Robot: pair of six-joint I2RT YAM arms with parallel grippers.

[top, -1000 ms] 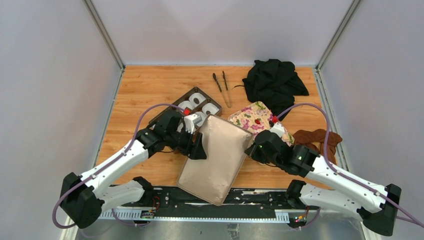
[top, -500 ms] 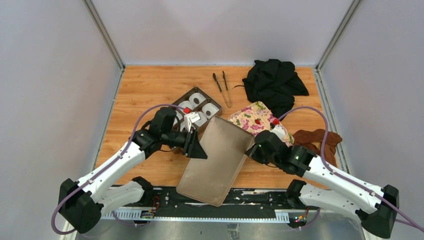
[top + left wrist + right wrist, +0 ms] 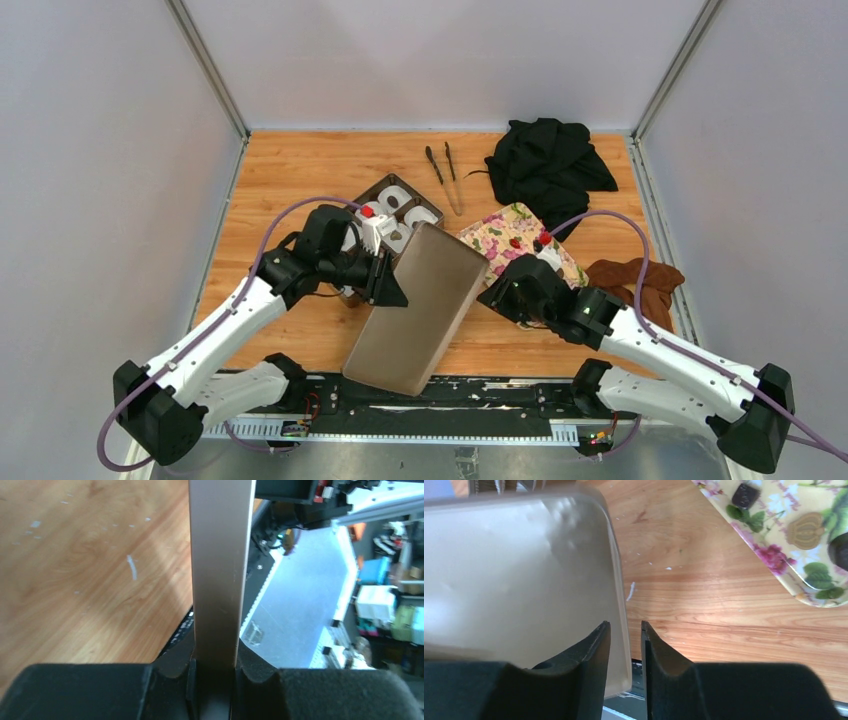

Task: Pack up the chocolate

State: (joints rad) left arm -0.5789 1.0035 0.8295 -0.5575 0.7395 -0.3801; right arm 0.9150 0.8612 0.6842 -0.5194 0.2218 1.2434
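- Evidently the step in hand was handling the lid [image 3: 415,305]. The left gripper [image 3: 212,672] had its jaws clamped on one long edge, and the lid stood edge-on between them, tilted above the table [image 3: 290,170].
- The right gripper [image 3: 625,635] had narrow jaws straddling the opposite rim. A sliver of wood showed beside the outer finger, so it did not look to be clamping.
- The chocolate [image 3: 745,494] lay on the flowered tray [image 3: 774,560], to the right of the lid. Some could also be seen in the box [image 3: 372,190].
- To do this well, I judged that the left arm needed a firm bite if it was to carry the lid alone.
- It also had to set the lid down apart from the tray and the cups [image 3: 400,197], so that both could be reached.
- The right jaws needed to back straight off the rim without dragging it.
- The near part of the box was hidden behind the left arm and the lid.
- Some of the cups held dark pieces.
- A second dark shape on the tray was cut off at the edge of the right wrist view, so the pieces could not be counted.
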